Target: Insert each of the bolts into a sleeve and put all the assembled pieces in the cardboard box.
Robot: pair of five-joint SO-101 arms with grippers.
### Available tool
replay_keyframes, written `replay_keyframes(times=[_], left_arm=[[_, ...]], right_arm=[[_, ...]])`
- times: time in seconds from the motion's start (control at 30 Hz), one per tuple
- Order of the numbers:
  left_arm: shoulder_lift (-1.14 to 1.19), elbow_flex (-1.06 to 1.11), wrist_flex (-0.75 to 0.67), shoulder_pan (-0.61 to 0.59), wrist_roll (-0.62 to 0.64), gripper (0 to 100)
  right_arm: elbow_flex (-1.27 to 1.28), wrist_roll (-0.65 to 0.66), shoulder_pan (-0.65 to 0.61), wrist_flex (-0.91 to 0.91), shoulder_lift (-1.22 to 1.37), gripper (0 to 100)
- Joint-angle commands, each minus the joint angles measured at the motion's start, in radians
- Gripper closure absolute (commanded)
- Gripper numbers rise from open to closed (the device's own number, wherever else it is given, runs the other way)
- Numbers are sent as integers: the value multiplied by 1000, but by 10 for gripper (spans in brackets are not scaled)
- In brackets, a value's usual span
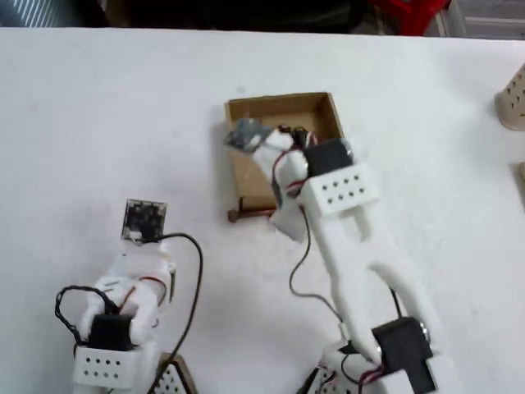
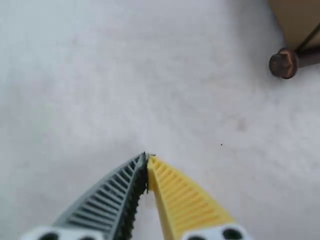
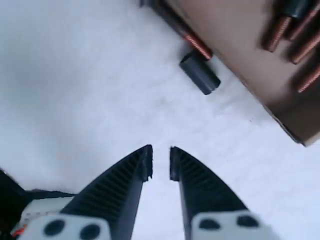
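Covering nearly the whole high view, a white desk (image 1: 98, 107) was seen. It was bordered at its far edge by a dark strip of room in which a red object (image 1: 410, 12) was caught. A pale perforated block (image 1: 513, 98) was set at the right edge of that view.

At the near left, the left arm (image 1: 123, 304) was folded back on itself. The left end effector (image 2: 148, 159), one finger grey and one yellow, was held closed over bare desk, with the tips touching and nothing gripped. Well ahead of it, a bolt (image 2: 284, 63) was laid on the desk, its head turned toward the end effector, just beside the outer corner of the cardboard box (image 2: 300, 20).

Toward the middle, the right arm (image 1: 353, 238) was stretched over the box. The right end effector (image 3: 160, 162), both fingers black, was parted by a narrow gap and nothing was gripped. Ahead of it the same bolt was seen along the box's outer wall, with a dark sleeve (image 3: 200, 75) at its threaded end. Whether the sleeve was fitted on or merely touching could not be told. It was near the tips but apart from them. Inside the box, assembled pieces (image 3: 287, 22) were laid side by side.
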Motion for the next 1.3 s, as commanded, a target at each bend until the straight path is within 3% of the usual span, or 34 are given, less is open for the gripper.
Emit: replay_keyframes(times=[0.0, 0.3, 0.6, 1.03, 1.27], left_arm=[[-18, -5, 5, -10, -9, 976], [-18, -5, 5, -10, -9, 976], [-18, -5, 5, -10, -11, 976], [-18, -5, 5, -10, -11, 976], [-18, -5, 5, -10, -11, 976]], right_arm=[[146, 91, -64, -93, -87, 861], [417, 244, -93, -423, -97, 865], [519, 361, -47, -671, -96, 865], [585, 439, 22, -858, -91, 865], [578, 443, 22, -972, 54, 865]])
